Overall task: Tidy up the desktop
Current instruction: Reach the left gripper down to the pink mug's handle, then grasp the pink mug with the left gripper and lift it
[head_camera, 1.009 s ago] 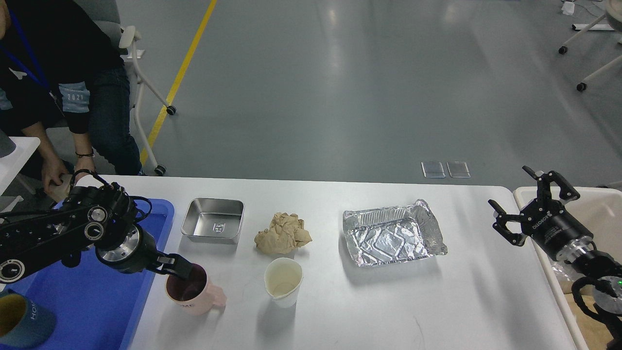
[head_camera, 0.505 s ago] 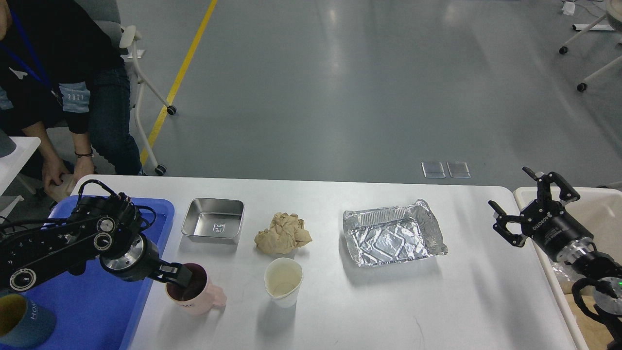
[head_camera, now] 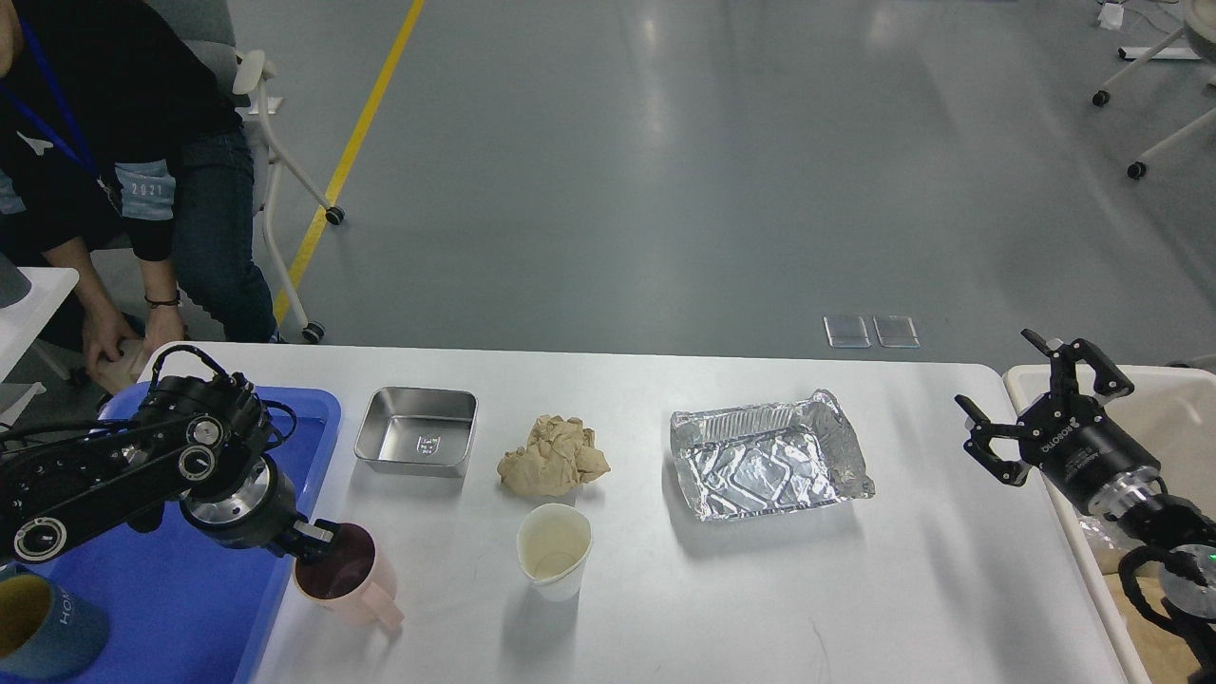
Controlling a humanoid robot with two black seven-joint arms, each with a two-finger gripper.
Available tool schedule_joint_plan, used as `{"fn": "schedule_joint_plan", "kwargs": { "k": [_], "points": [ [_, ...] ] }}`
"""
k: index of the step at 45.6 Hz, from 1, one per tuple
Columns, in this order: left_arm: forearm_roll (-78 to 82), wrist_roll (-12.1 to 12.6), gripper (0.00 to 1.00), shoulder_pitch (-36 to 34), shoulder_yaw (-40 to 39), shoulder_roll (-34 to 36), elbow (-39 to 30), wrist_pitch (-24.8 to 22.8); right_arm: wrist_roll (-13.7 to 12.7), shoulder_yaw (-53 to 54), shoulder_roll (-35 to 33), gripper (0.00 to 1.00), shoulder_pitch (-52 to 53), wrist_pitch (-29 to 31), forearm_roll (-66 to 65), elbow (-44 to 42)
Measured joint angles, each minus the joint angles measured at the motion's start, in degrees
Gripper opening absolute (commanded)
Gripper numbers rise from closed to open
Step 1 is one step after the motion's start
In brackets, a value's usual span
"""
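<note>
The white desktop (head_camera: 931, 570) holds a square steel dish (head_camera: 416, 443), a crumpled brown paper ball (head_camera: 554, 457), a white paper cup (head_camera: 554, 550) and a crumpled foil tray (head_camera: 768, 458). My left gripper (head_camera: 316, 539) is shut on the rim of a pink mug (head_camera: 348, 577) and holds it at the right edge of the blue tray (head_camera: 199, 608). My right gripper (head_camera: 1035, 399) is open and empty at the desktop's right edge, in front of the cream bin (head_camera: 1178, 418).
A blue-and-yellow mug (head_camera: 43, 622) lies in the blue tray at the front left. A seated person (head_camera: 104, 171) is behind the table's far left corner. The cream bin holds some rubbish (head_camera: 1107, 537).
My left gripper has dragged the pink mug left, toward the blue tray. My right gripper has barely moved.
</note>
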Motion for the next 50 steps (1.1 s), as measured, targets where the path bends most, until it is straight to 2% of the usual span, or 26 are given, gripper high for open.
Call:
{"fn": "schedule_joint_plan", "kwargs": {
  "k": [4, 10, 14, 32, 50],
  "points": [
    [-0.32, 1.07, 0.0, -0.1, -0.02, -0.31, 0.4, 0.03, 0.0, 0.0, 0.02, 1.0, -0.01, 0.0, 0.0, 0.01],
    [-1.2, 4.68, 0.0, -0.18, -0.04, -0.61, 0.62, 0.15, 0.0, 0.0, 0.02, 1.0, -0.08, 0.0, 0.0, 0.04],
    [-1.53, 5.48, 0.0, -0.12, -0.12, -0.9, 0.64, 0.22, 0.0, 0.0, 0.03, 1.0, -0.09, 0.0, 0.01, 0.04],
    [-1.63, 5.73, 0.0, -0.28, -0.17, -1.21, 0.72, 1.05, 0.0, 0.0, 0.03, 1.0, -0.28, 0.0, 0.02, 0.04],
    [-2.22, 5.73, 0.0, -0.91, -4.5, -3.04, 0.71, 1.45, 0.0, 0.0, 0.03, 1.0, -0.28, 0.0, 0.01, 0.0]
  ]
}}
